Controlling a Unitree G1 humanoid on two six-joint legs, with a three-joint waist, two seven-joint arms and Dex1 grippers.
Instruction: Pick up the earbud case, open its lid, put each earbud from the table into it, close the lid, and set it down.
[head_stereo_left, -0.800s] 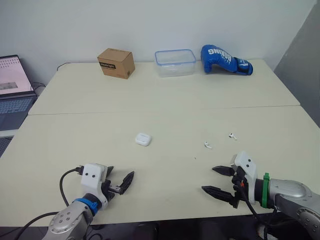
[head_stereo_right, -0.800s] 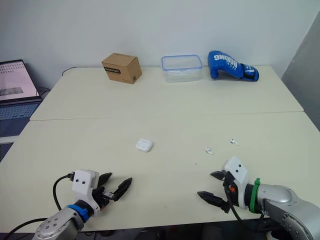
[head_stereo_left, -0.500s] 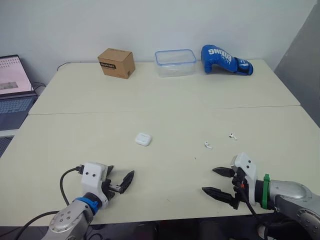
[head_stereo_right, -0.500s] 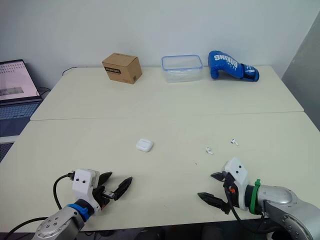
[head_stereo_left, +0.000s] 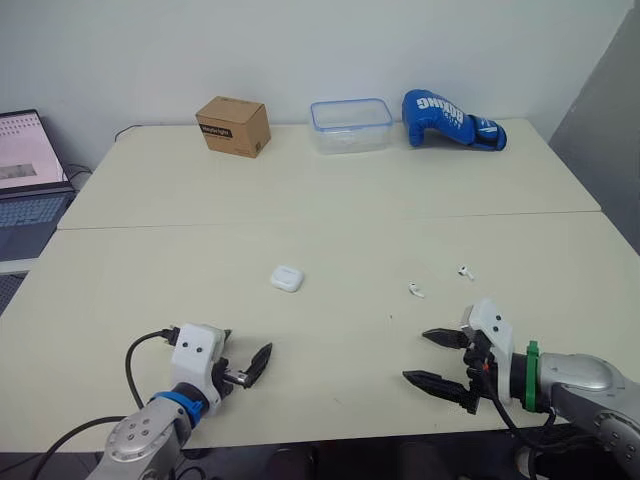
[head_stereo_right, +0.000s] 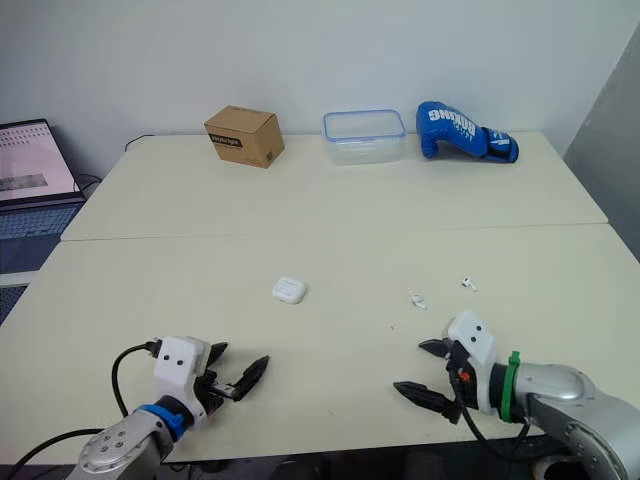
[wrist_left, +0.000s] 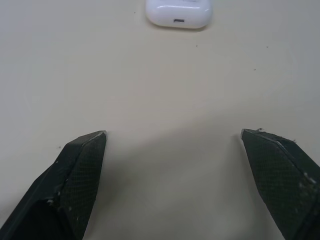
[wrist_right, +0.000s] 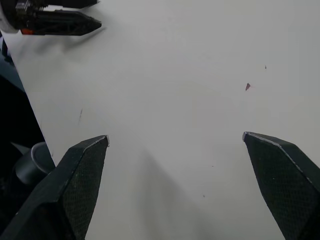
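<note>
— where does the earbud case (head_stereo_left: 286, 278) lie?
— flat on the table (head_stereo_left: 330, 200) near its middle. it sits straight ahead of the left gripper (wrist_left: 173, 132) and well apart from it. that claw is spread wide and holds nothing.
— and the right gripper (head_stereo_left: 415, 356)?
— spread wide too, and empty, by the near edge. the nearer earbud (head_stereo_left: 415, 291) lies just beyond it, the farther earbud (head_stereo_left: 465, 271) more to the right.

Bright, even light from above; my fingers (wrist_left: 75, 180) cast faint soft shadows on the table (wrist_left: 165, 90).
</note>
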